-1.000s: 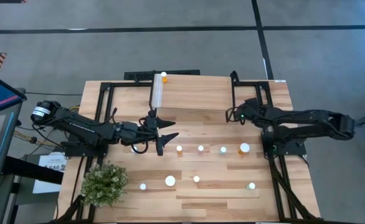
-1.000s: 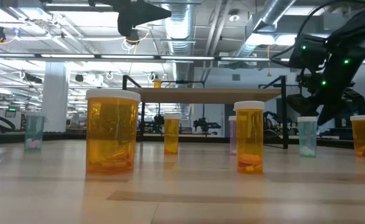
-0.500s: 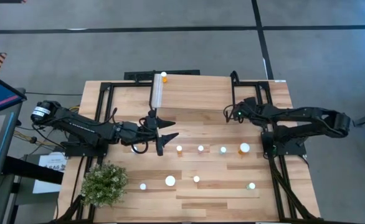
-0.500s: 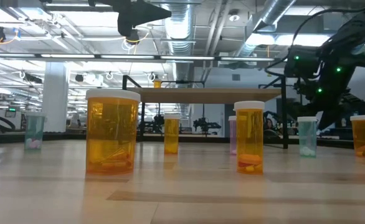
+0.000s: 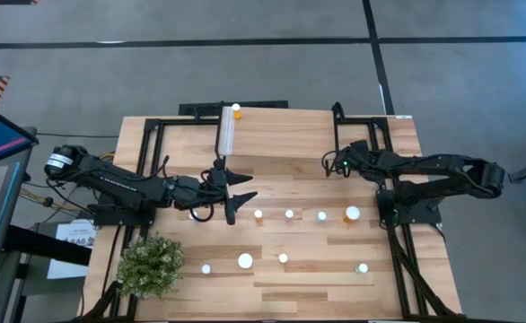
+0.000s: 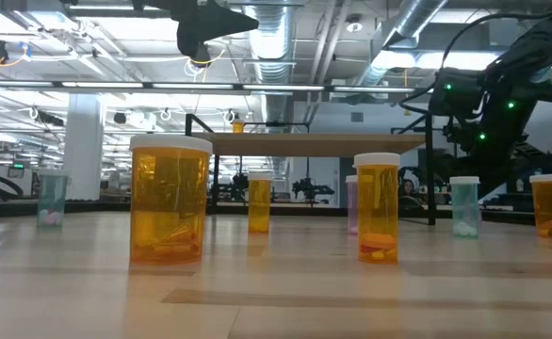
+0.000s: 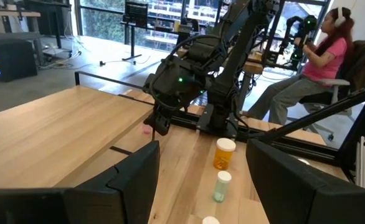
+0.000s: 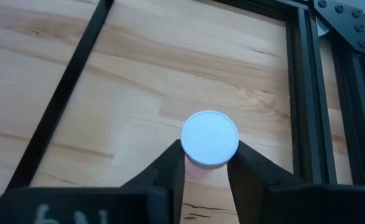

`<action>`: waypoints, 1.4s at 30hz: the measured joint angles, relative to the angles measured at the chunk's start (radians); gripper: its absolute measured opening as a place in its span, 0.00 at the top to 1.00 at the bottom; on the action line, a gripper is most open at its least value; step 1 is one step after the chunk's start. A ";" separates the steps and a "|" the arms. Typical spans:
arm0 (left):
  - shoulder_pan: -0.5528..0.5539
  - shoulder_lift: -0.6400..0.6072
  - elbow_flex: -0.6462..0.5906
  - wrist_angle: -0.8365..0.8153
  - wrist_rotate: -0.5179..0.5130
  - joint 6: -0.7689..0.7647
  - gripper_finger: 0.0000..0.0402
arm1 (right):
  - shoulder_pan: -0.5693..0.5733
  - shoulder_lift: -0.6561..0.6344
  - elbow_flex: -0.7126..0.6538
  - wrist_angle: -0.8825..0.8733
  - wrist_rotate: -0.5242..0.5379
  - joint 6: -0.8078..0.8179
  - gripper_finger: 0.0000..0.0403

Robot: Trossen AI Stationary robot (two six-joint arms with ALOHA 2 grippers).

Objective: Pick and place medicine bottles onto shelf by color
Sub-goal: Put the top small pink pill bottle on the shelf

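Note:
A pink medicine bottle with a white cap (image 8: 210,138) stands on the table by the shelf's near right corner, and my right gripper (image 8: 208,155) is shut on it, slanting down from the table's right (image 5: 328,167). The left wrist view shows its pink body (image 7: 147,129) under that gripper. The shelf (image 5: 281,135) carries one orange bottle (image 5: 236,109) at its far left corner. Several more bottles stand on the table, among them a row (image 5: 289,214) near the middle. My left gripper (image 5: 236,193) hangs open above the table near the shelf's near left corner. My right gripper pinches the pink bottle at its white cap's rim (image 8: 189,152), one finger (image 8: 170,171) on each side. The fingers come slanting down from the table's right. The bottle stands upright on the table.
A clear, pale object (image 5: 226,135) lies along the shelf's left end. A small green plant (image 5: 151,265) stands at the near left corner. Black frame rails (image 8: 307,93) run along the table's sides. A person (image 7: 329,53) sits beyond the table's right side.
My right arm has leaned a little toward the table's left, toward the shelf's near right corner, then kept still. The bottles on the table have stayed where they were.

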 joint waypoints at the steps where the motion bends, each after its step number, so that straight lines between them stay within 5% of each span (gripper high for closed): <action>1: 0.000 0.000 0.000 0.000 0.000 0.000 0.43 | 0.000 0.000 0.000 0.000 0.000 0.000 0.72; 11: 0.000 0.000 0.000 -0.001 -0.001 0.000 0.43 | 0.000 -0.075 0.000 -0.055 0.000 -0.007 0.70; 29: 0.000 0.000 0.000 -0.005 -0.001 -0.026 0.43 | 0.000 -0.533 0.140 -0.211 -0.035 -0.139 0.71; 35: 0.000 0.000 0.000 -0.004 -0.001 -0.026 0.43 | 0.000 -0.541 0.271 -0.129 -0.090 -0.244 0.71; 42: 0.003 0.000 0.000 0.003 -0.001 -0.026 0.43 | 0.021 -0.409 0.376 0.034 -0.195 -0.372 0.71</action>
